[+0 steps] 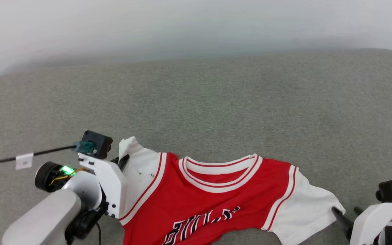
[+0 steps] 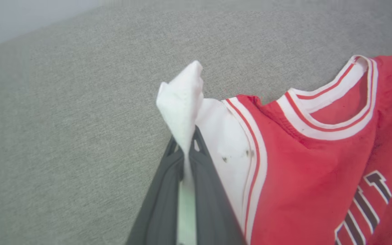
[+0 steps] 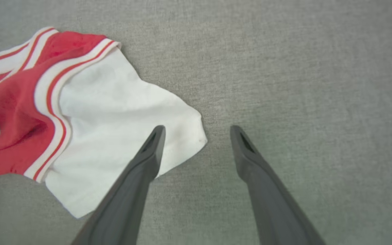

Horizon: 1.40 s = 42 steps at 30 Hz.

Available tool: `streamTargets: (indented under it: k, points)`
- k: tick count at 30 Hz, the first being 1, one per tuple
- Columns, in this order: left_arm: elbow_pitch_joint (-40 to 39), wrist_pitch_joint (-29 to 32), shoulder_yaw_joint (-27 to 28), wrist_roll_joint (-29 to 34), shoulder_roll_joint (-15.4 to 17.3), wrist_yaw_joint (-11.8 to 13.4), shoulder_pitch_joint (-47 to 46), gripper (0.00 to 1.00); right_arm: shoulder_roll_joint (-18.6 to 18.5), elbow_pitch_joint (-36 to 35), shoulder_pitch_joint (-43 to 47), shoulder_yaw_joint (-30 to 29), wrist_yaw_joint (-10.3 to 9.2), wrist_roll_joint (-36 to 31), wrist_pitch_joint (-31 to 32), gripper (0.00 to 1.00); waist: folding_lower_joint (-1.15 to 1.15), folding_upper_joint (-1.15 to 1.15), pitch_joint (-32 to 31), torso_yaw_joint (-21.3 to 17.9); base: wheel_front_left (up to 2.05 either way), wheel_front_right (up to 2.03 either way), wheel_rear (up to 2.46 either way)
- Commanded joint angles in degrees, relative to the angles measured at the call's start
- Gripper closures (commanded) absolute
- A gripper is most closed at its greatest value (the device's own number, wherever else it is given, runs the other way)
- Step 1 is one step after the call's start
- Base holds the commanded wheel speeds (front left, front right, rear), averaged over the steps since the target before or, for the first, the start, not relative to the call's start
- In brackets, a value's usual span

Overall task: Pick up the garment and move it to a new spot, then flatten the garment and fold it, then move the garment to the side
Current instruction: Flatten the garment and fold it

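Pickup of red jersey garment with white sleeves (image 1: 196, 207) on grey fabric counter (image 1: 216, 102). Sleeve tip pinched in left tool (image 2: 186, 143); right tool (image 3: 197, 131) wide, seemingly above other sleeve corner. Next: close, lift evenly.

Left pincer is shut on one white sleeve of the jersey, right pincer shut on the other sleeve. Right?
Not quite. The left pincer is shut on a white sleeve of the red jersey, but the right wrist view shows the right pincer open, its fingers apart at the other sleeve.

Indoors somewhere: grey fabric surface (image 1: 216, 102), pale wall (image 1: 196, 23).
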Motion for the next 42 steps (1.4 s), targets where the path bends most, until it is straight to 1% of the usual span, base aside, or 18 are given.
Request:
streamTargets:
  k: [1,4,7,11,14,15,16,17,21,26,32,36,39,40,42]
  points:
    - [-2.60,-1.26,0.79,0.06,0.85,1.94,1.97,1.00,-0.90,0.92,-0.53,0.63,-0.02,1.41,4.02,0.00,0.00,0.00,-0.53,0.93,0.00,0.00,0.00]
    - [-7.21,-2.64,1.86,0.18,1.74,4.59,3.60,1.00,-2.03,2.32,-1.81,1.86,-0.02,2.37,8.94,0.00,0.00,0.00,0.13,2.12,0.00,0.00,0.00]
    - [-10.60,-3.34,2.44,0.47,2.33,6.16,4.40,1.00,-3.15,4.21,-3.38,3.07,-0.02,1.97,10.95,0.00,0.00,0.00,1.50,3.22,0.00,0.00,0.00]
    - [-13.26,-4.04,2.94,0.95,2.56,7.44,4.25,1.00,-3.05,8.67,-5.76,3.97,-0.03,1.99,11.84,0.00,0.00,0.00,3.71,4.40,0.00,0.00,0.00]
    - [-13.97,-4.63,3.31,0.77,2.23,7.85,4.33,1.00,-2.08,12.53,-6.34,5.46,-0.04,3.24,13.76,0.00,0.00,0.00,4.66,5.04,0.00,0.00,0.00]
    - [-14.03,-4.77,3.37,0.77,2.23,7.95,4.45,1.00,-1.83,13.56,-6.52,5.95,-0.03,3.67,14.11,0.58,0.00,0.00,4.88,5.16,0.00,0.00,0.00]
    - [-13.96,-5.02,3.53,0.62,2.18,8.06,4.62,1.00,-1.71,14.29,-6.76,6.35,-0.03,4.20,14.49,0.93,0.00,0.00,5.01,5.23,0.00,0.00,0.00]
    - [-13.81,-5.04,3.69,0.39,2.16,8.33,4.83,1.00,-1.54,14.97,-6.99,6.36,-0.03,4.72,14.74,1.00,0.00,0.00,5.10,5.25,0.00,0.00,0.00]
    - [-13.19,-5.86,4.56,0.04,2.52,9.42,5.56,1.00,-2.64,13.96,-8.16,6.30,-0.02,4.70,14.02,1.00,0.00,0.00,4.59,4.95,0.00,0.00,0.00]
    - [-12.71,-7.22,5.87,0.08,3.06,10.61,5.59,1.00,-4.82,8.16,-11.33,5.15,-0.02,3.18,12.36,1.00,0.00,0.00,2.26,3.94,0.00,0.00,0.00]
    - [-11.44,-9.59,8.67,1.09,3.63,11.86,2.39,1.00,-7.09,2.06,-15.97,3.31,-0.02,0.06,12.03,1.00,0.00,0.00,-1.05,2.92,0.00,0.00,0.00]
    - [-9.18,-10.92,10.59,1.27,2.40,10.99,-2.21,1.00,-8.59,1.06,-21.30,2.44,-0.03,-1.43,12.37,1.00,0.00,0.00,-2.28,2.69,0.00,0.00,0.00]
    - [-5.75,-12.08,12.08,0.85,0.74,9.82,-6.58,1.00,-9.29,2.48,-26.65,2.34,-0.02,-2.03,12.21,1.00,0.00,0.00,-2.29,2.57,0.00,0.00,0.00]
    - [-5.75,-12.08,12.08,0.85,0.74,9.82,-6.58,1.00,-9.29,2.48,-26.65,2.34,-0.02,-2.03,12.21,1.00,0.00,0.00,-2.29,2.57,0.00,0.00,0.00]
    - [-3.05,-12.75,12.81,0.63,-0.58,8.62,-9.92,1.00,-9.74,3.78,-30.54,2.22,-0.03,-1.97,11.38,1.00,0.00,0.00,-1.80,2.76,0.00,0.00,0.00]
